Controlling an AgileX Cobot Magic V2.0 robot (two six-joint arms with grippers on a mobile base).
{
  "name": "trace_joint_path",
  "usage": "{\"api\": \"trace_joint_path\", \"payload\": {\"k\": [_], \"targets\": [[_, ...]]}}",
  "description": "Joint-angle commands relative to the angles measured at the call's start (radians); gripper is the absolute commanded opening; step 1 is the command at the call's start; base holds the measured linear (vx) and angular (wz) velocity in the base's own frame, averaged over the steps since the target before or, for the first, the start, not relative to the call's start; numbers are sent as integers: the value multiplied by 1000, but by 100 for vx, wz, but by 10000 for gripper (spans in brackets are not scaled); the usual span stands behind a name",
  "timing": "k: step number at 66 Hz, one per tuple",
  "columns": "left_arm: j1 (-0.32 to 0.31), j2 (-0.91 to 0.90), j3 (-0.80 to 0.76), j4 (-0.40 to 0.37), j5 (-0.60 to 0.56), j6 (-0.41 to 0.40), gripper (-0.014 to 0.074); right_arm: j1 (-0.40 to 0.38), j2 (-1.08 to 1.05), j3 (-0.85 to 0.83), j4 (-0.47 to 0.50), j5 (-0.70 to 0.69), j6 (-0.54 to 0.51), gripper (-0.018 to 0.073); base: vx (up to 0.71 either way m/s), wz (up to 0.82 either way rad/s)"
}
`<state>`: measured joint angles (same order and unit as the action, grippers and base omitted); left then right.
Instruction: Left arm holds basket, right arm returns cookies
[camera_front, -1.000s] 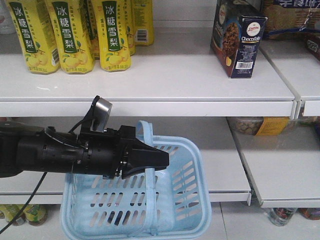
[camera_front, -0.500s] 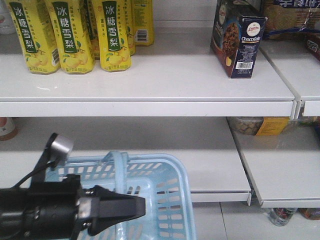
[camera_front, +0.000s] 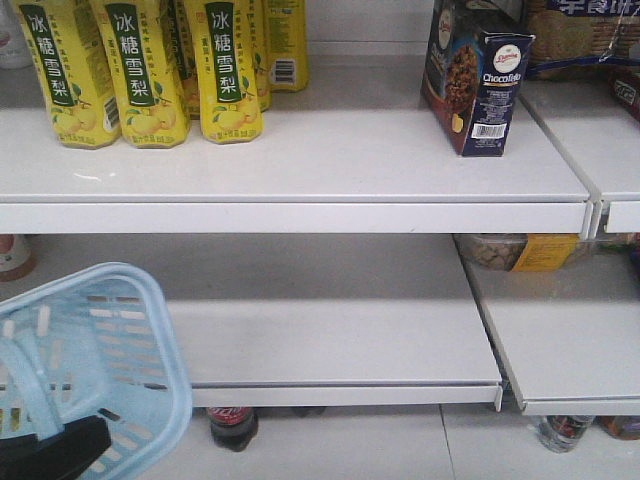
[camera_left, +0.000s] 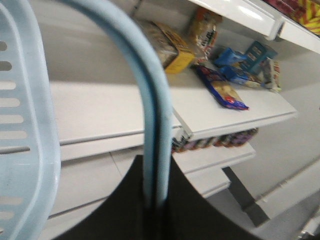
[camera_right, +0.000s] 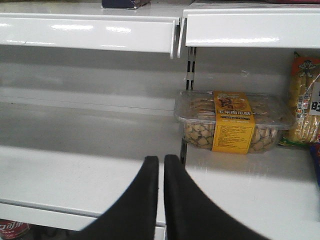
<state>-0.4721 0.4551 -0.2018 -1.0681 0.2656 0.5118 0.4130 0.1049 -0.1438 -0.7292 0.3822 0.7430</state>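
Left pincer (camera_left: 152, 210) clamps basket (camera_front: 90, 360) handle; cookies (camera_front: 478, 85) upright on shelf (camera_front: 300, 170)

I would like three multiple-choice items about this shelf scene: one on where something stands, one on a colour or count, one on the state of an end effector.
1. Where does the cookies box stand?
A. in the basket
B. on the top shelf
C. on the floor

2. What colour is the basket?
A. light blue
B. red
C. green

3. How is the right end effector?
A. wide open
B. shut on the cookies box
C. shut, holding nothing

Key: 1 B, it stands upright on the top shelf, right of the yellow bottles. 2 A, its slotted walls are light blue. 3 C, the right wrist view shows the fingers together with nothing between them.
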Motion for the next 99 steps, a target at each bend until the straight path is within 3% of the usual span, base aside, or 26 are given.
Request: {"api": "trace_joint_path", "payload": {"k": [1, 6, 10, 13, 18, 25, 34, 45, 55, 77, 99], "targets": [[-5, -77, 11, 341, -117, -306, -3, -3, 11, -27, -27, -53, -3, -6, 0, 0], [-5, -130, 43, 633, -138, -507, -3, -3, 11, -27, -27, -53, -3, -6, 0, 0], [-5, -155, 70, 803, -144, -624, -3, -3, 11, -27, -27, -53, -3, -6, 0, 0], [-5, -173, 93, 897, -152, -680, -3, -3, 11, -27, -27, -53, -3, -6, 0, 0], [6, -205, 143, 975, -198, -710, -3, -3, 11, -27, -27, -53, -3, -6, 0, 0], [91, -266, 208, 978, -281, -717, -3, -3, 11, -27, -27, -53, -3, -6, 0, 0], [249, -343, 207, 978, -252, -718, -3, -3, 11, -27, -27, -53, -3, -6, 0, 0], [406, -432, 207, 1137, -244, -718, -3, -3, 11, -27, -27, -52, -3, -7, 0, 0], [484, -483, 207, 1154, -208, -718, -3, -3, 11, -27, -27, -52, -3, -6, 0, 0], [508, -481, 207, 1154, -158, -718, -3, -3, 11, -27, -27, -53, -3, -6, 0, 0], [480, -481, 207, 1130, -157, -718, -3, -3, 11, -27, -27, -53, -3, -6, 0, 0]]}}
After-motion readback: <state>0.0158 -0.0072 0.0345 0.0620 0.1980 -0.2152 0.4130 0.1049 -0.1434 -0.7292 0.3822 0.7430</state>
